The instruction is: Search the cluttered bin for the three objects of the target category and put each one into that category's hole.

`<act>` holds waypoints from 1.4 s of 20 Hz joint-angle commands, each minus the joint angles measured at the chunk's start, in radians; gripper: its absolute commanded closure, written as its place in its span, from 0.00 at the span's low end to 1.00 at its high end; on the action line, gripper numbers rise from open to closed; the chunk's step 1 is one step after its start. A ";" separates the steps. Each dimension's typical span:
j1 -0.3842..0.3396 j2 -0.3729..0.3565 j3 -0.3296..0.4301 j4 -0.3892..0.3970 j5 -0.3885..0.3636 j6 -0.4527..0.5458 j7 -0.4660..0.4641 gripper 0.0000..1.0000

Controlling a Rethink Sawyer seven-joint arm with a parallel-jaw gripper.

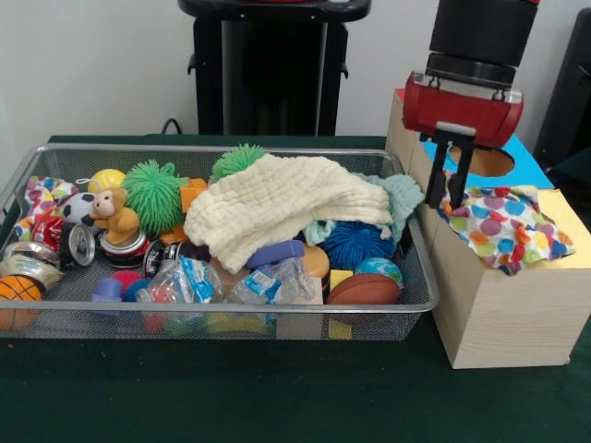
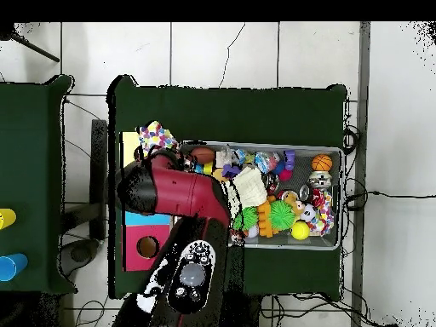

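Observation:
My red gripper (image 1: 445, 205) hangs over the boxes at the right in the front view, and its black fingers (image 1: 433, 180) are closed on a cloth. A polka-dot cloth (image 1: 503, 226) lies draped over the yellow-topped box (image 1: 568, 217), with one corner held between my fingers. It covers the yellow box's hole. The cloth also shows in the overhead view (image 2: 156, 136). A second polka-dot cloth (image 1: 42, 197) lies at the far left end of the wire-mesh bin (image 1: 277, 314). A third one is not visible. In the overhead view my arm (image 2: 170, 192) partly hides the gripper.
The blue-topped box's round hole (image 1: 485, 161) lies just behind my gripper. The red-topped box's hole (image 2: 147, 247) shows in the overhead view. A cream waffle cloth (image 1: 277, 208) and a mint knitted cloth (image 1: 402, 194) cover the bin's middle, among balls, cans and toys.

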 commanded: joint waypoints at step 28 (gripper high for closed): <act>0.000 0.053 0.164 0.158 0.026 -0.045 0.154 1.00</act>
